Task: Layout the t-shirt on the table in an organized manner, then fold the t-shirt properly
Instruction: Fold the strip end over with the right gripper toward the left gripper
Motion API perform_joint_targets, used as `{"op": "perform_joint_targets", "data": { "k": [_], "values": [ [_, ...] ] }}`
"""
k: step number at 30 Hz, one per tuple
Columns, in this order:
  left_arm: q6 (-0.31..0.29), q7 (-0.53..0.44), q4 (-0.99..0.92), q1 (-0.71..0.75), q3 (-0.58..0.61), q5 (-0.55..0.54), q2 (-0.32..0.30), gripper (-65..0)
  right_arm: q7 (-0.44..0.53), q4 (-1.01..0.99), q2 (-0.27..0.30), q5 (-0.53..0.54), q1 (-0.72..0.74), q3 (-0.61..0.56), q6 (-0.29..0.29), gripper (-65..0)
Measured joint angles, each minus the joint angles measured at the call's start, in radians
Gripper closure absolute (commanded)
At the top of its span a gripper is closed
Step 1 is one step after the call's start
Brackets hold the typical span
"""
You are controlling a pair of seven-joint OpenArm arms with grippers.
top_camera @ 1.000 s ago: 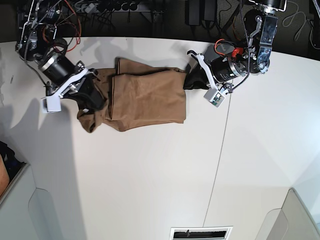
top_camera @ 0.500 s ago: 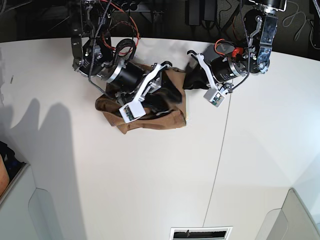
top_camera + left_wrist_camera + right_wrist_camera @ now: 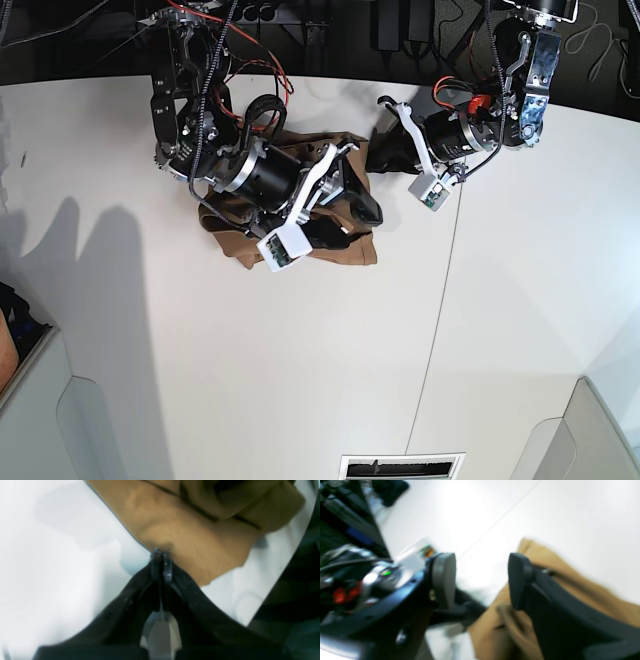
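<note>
The tan-brown t-shirt (image 3: 345,250) lies bunched and folded over itself at the back of the white table (image 3: 300,350). My right gripper (image 3: 350,222) hovers over the shirt's right part. In the right wrist view it (image 3: 481,580) is open and empty, with the cloth (image 3: 570,600) under and beside its fingers. My left gripper (image 3: 372,165) is at the shirt's upper right edge. In the left wrist view it (image 3: 161,555) is shut, its tips pinching the edge of the cloth (image 3: 180,535). The right arm hides much of the shirt in the base view.
A thin dark seam (image 3: 440,300) runs down the table right of the shirt. Cables and dark gear (image 3: 300,15) lie behind the back edge. A vent (image 3: 400,467) sits at the front edge, and grey panels (image 3: 600,440) stand at the front corners.
My right arm has swung from the shirt's left side across to its right, carrying cloth over and folding the shirt smaller; its gripper now stands open. The left arm has barely moved.
</note>
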Motion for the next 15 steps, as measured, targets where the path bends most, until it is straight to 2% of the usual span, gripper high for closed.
{"op": "perform_joint_targets", "data": {
  "k": [4,7,9,15],
  "values": [
    [0.003,0.026,0.02,0.0,0.0,-0.004,-0.016,0.0,-0.035,0.005,0.0,-0.004,0.031,0.083,-0.001,-18.2],
    [0.004,0.025,0.02,0.0,0.0,-0.005,-0.021,0.0,-0.074,0.038,0.006,0.003,0.042,0.166,-0.002,-18.0],
    [0.004,0.025,0.02,0.0,0.0,-0.005,-0.021,0.0,-0.098,0.057,0.032,0.077,0.042,0.201,-0.003,-18.0],
    [0.004,0.025,0.02,0.0,0.0,-0.002,-0.021,0.0,-0.135,0.063,0.117,0.1,0.039,0.214,-0.002,-18.0]
  ]
}}
